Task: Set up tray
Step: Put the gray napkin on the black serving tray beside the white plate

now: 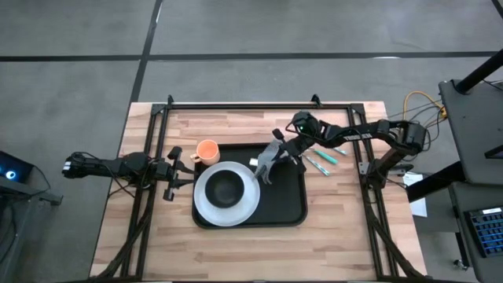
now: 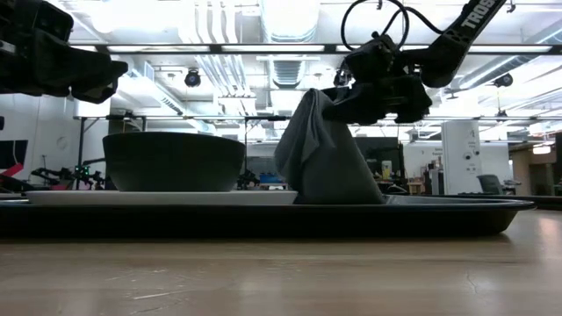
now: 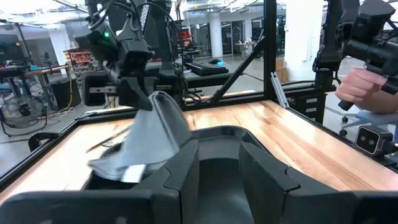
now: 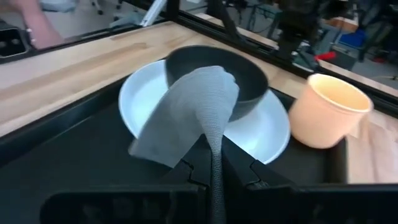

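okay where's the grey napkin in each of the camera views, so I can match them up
High view: napkin at centre, on the tray, right of the plate.
Low view: napkin right of centre, hanging as a cone to the tray.
Left wrist view: napkin left of centre.
Right wrist view: napkin at centre, pinched by the right gripper.
Shared landmark: the black bowl beside it.

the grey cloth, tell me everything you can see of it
The grey cloth is a soft woven napkin, plain mid-grey, with a fine ribbed weave. The right gripper is shut on its top, so it hangs in a draped cone, its folds widening downward. Its lower edge rests on the black tray, beside the white plate that carries the dark bowl. In the right wrist view it partly hides the bowl; whether it touches the plate cannot be told.
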